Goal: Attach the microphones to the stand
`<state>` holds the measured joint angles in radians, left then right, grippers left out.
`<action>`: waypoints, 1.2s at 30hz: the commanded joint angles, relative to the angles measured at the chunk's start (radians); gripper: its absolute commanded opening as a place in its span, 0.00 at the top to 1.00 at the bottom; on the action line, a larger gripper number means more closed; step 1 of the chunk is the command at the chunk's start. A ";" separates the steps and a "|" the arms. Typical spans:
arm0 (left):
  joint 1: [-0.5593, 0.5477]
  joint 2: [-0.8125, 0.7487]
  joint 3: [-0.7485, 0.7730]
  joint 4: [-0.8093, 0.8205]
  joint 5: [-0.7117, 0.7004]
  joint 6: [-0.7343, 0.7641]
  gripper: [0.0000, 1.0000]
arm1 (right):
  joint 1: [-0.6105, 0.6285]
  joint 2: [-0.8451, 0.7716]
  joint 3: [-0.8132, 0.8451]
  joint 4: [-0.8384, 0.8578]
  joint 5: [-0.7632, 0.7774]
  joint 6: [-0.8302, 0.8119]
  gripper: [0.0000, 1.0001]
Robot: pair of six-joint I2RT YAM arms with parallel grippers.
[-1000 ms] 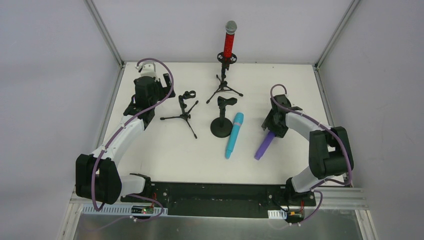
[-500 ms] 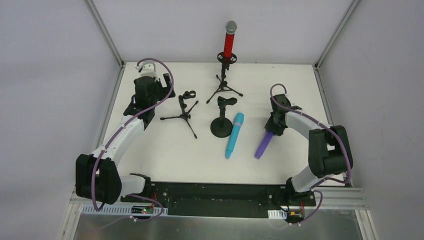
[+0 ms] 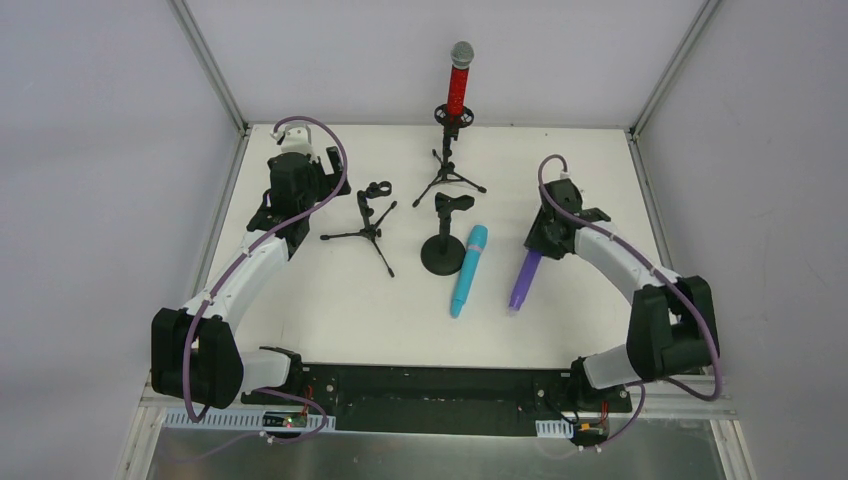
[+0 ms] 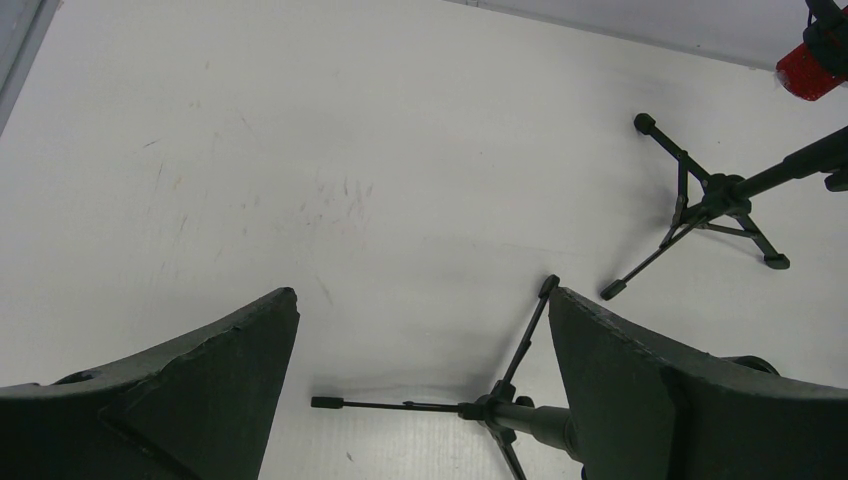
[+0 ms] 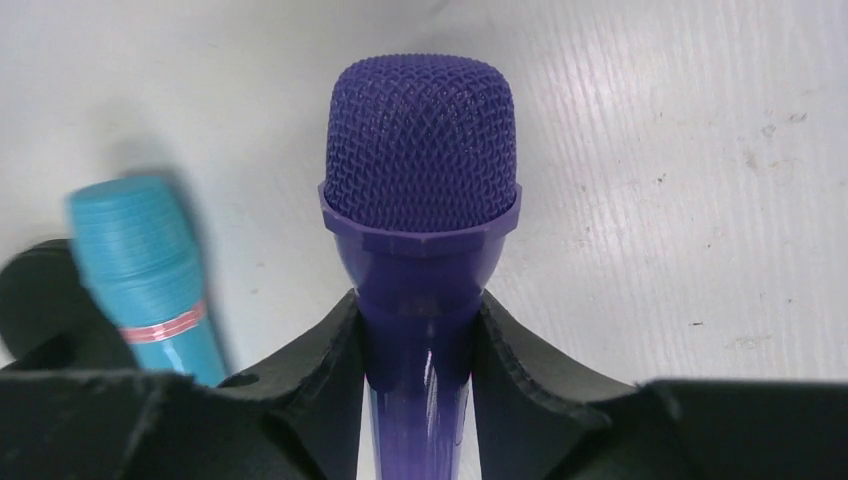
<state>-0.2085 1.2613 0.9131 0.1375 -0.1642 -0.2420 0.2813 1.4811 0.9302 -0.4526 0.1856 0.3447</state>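
The red microphone [image 3: 459, 80] with a silver mesh head stands upright in the far tripod stand [image 3: 447, 172]. A second tripod stand [image 3: 371, 222] and a round-base stand [image 3: 443, 250] hold nothing. The cyan microphone [image 3: 467, 270] lies on the table just right of the round-base stand, and its pink-ringed end shows in the right wrist view [image 5: 150, 280]. My right gripper [image 3: 538, 250] is shut on the purple microphone [image 3: 523, 282], and its fingers clamp the handle just below the mesh head [image 5: 420, 150]. My left gripper [image 3: 272, 215] is open and empty, left of the second tripod [image 4: 520, 405].
The white table [image 3: 330, 300] is bounded by metal frame posts [image 3: 215, 70] at the back corners and grey walls. The far tripod's legs [image 4: 700, 210] and the red microphone's body [image 4: 815, 70] show at the right of the left wrist view.
My right arm has stretched out and its gripper has moved slightly up with the purple microphone, which now points more steeply toward the near edge. The left arm has not moved.
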 commanded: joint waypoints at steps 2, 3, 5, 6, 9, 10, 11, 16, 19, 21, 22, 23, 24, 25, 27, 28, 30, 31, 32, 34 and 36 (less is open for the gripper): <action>0.000 0.001 0.003 0.039 0.005 0.009 0.05 | 0.010 -0.178 0.097 -0.002 -0.026 -0.022 1.00; 0.000 0.002 0.003 0.039 0.005 0.007 0.05 | 0.010 -0.210 0.097 0.014 -0.036 -0.017 1.00; 0.000 0.004 0.002 0.038 0.007 0.009 0.05 | 0.010 -0.278 0.095 0.050 -0.063 -0.005 1.00; 0.000 0.004 0.001 0.039 0.008 0.008 0.05 | 0.011 -0.310 0.091 0.072 -0.075 0.002 1.00; 0.000 0.007 0.002 0.039 0.008 0.009 0.05 | 0.010 -0.399 0.069 0.148 -0.105 0.019 1.00; 0.000 0.009 0.002 0.038 0.005 0.011 0.05 | 0.011 -0.423 0.059 0.180 -0.116 0.020 1.00; 0.000 0.010 0.002 0.038 0.004 0.013 0.05 | 0.011 -0.447 0.042 0.209 -0.120 0.028 1.00; 0.000 0.011 0.002 0.038 0.004 0.012 0.05 | 0.009 -0.568 -0.051 0.424 -0.239 -0.020 1.00; 0.000 0.010 0.004 0.039 0.006 0.013 0.05 | 0.010 -0.629 -0.117 0.574 -0.321 -0.060 1.00; 0.000 0.011 0.003 0.039 0.007 0.013 0.05 | 0.009 -0.665 -0.155 0.652 -0.366 -0.077 1.00; 0.000 0.010 0.004 0.039 0.006 0.012 0.05 | 0.010 -0.681 -0.176 0.693 -0.398 -0.097 1.00; 0.000 0.010 0.004 0.039 0.006 0.012 0.05 | 0.009 -0.694 -0.199 0.744 -0.439 -0.113 1.00; 0.000 0.011 0.003 0.038 0.006 0.013 0.05 | 0.009 -0.704 -0.221 0.792 -0.474 -0.128 1.00; 0.000 0.009 0.004 0.038 0.006 0.013 0.05 | 0.010 -0.714 -0.244 0.828 -0.518 -0.147 1.00; -0.001 0.008 0.003 0.039 0.006 0.015 0.05 | 0.010 -0.724 -0.263 0.875 -0.604 -0.191 1.00; -0.001 0.006 0.002 0.039 0.006 0.015 0.05 | 0.011 -0.727 -0.270 0.890 -0.641 -0.213 1.00; 0.000 0.005 0.003 0.038 0.004 0.017 0.04 | 0.011 -0.736 -0.287 0.929 -0.709 -0.245 1.00; 0.000 0.005 0.004 0.039 0.005 0.017 0.04 | 0.010 -0.741 -0.298 0.954 -0.755 -0.268 1.00; 0.000 0.003 0.003 0.039 0.004 0.017 0.04 | 0.011 -0.744 -0.308 0.982 -0.774 -0.289 1.00; 0.000 0.003 0.003 0.039 0.001 0.022 0.04 | 0.011 -0.755 -0.335 1.041 -0.826 -0.321 1.00; -0.001 0.004 0.002 0.039 -0.006 0.024 0.04 | 0.010 -0.758 -0.358 1.094 -0.848 -0.334 1.00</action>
<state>-0.2085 1.2716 0.9131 0.1379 -0.1646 -0.2394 0.2871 0.7540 0.6037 0.4152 -0.5133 0.1036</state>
